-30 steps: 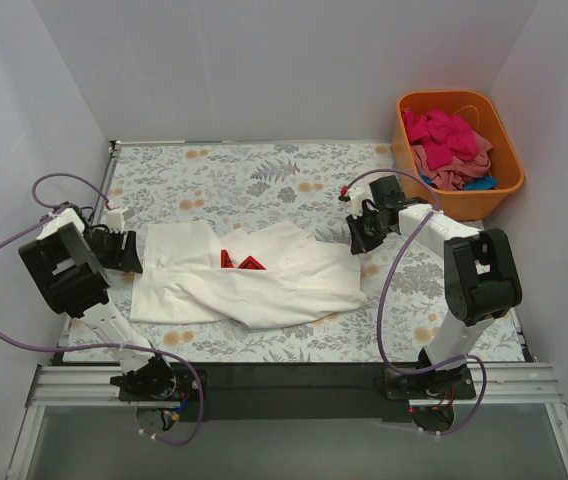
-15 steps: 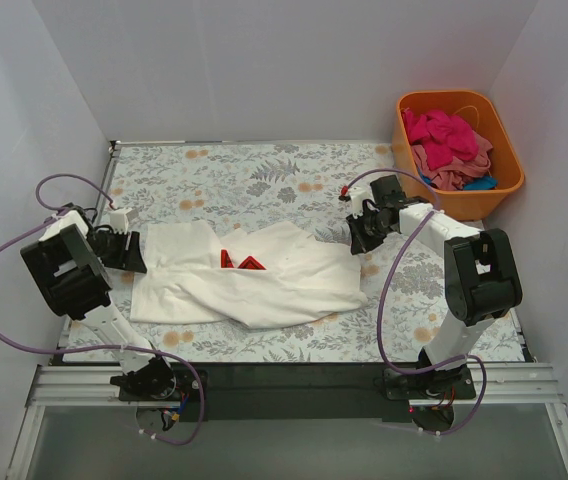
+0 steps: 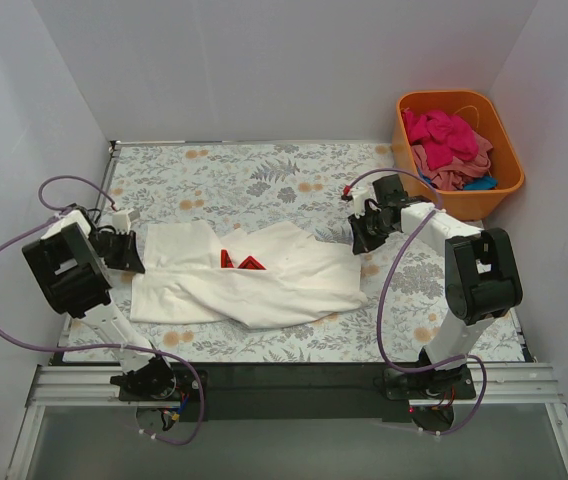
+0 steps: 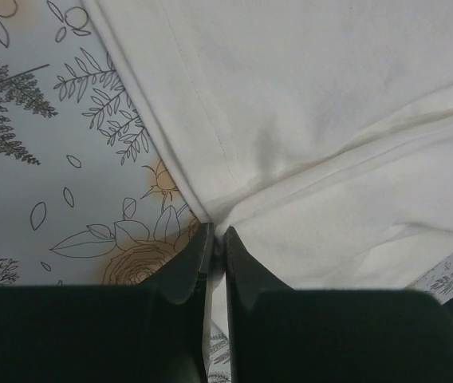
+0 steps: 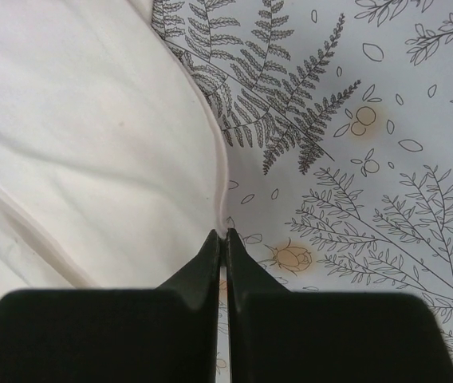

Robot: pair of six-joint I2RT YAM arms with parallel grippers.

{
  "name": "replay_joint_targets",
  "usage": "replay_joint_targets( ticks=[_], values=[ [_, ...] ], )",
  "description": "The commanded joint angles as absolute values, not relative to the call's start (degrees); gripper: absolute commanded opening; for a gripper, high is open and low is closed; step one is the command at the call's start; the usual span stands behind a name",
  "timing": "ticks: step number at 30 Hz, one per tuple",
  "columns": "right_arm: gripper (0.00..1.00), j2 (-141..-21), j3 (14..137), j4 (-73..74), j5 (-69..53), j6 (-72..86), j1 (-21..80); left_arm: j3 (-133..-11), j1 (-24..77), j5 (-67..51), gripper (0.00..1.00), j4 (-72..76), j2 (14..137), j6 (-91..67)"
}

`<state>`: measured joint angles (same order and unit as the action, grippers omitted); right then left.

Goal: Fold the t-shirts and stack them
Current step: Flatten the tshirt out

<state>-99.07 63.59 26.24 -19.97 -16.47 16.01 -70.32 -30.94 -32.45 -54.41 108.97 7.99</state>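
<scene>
Mid-table, on the fern-print cloth (image 3: 264, 175), lies the white tee (image 3: 264, 290), spread wide but rumpled, one flap thrown across itself and a red logo (image 3: 242, 262) peeking from the crease. Left claw (image 4: 217, 239) sits at its left edge, jaws pressed almost together with a sliver of white fabric nipped between them; right claw (image 5: 223, 239) is at the opposite edge, jaws closed to a hairline, the stitched hem (image 5: 217, 159) running straight into the tips; I read both as pinching the tee and nothing else.

Handling, as I judge it: light, limp cotton with no stiffness at all, so it will sag and fold wherever it is not held; the weave is matt, not slippery, and may drag a little on the cloth; the hem and the corners are the places to bite, where doubled stitching gives the thin jaws something thicker; a single layer could slide out under a hard pull; gentle tension between the two claws should flatten the wrinkles.

Far right, well apart from all this, stands the orange tub (image 3: 459, 205); hard, glossy plastic, rounded corners; more tees (image 3: 447, 150) are heaped in it, magenta, pink and blue, soft and crumpled.
</scene>
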Motion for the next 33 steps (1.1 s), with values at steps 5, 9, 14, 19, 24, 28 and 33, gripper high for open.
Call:
replay_joint_targets(
  ticks=[5,9,14,19,24,28,33],
  values=[
    [0.01,-94.0,68.0,28.8,-22.1,-18.7,14.3,-79.6,-30.9,-32.1,0.00,-56.2,100.6,2.6],
    [0.01,-90.9,72.5,29.4,-22.2,-20.0,12.7,-86.6,-30.9,-33.1,0.00,-58.4,98.1,1.0],
    [0.01,-89.3,79.6,30.5,-21.8,-21.1,11.6,-89.5,-30.8,-33.0,0.00,-60.8,97.6,-0.6],
    [0.01,-88.3,84.6,31.1,-22.0,-21.5,10.6,-89.3,-30.9,-35.2,0.00,-59.1,94.7,-1.7],
    [0.01,-87.9,98.0,30.2,-20.5,-22.4,8.6,-97.3,-30.9,-40.0,0.00,-50.1,91.3,-11.2],
    [0.01,-89.4,111.2,28.9,-18.6,-22.9,8.4,-109.2,-30.9,-41.6,0.00,-44.8,92.9,-23.4],
    [0.01,-88.7,120.9,25.4,-14.9,-22.6,8.5,-112.4,-30.9,-43.5,0.00,-31.9,88.3,-33.8]
  ],
)
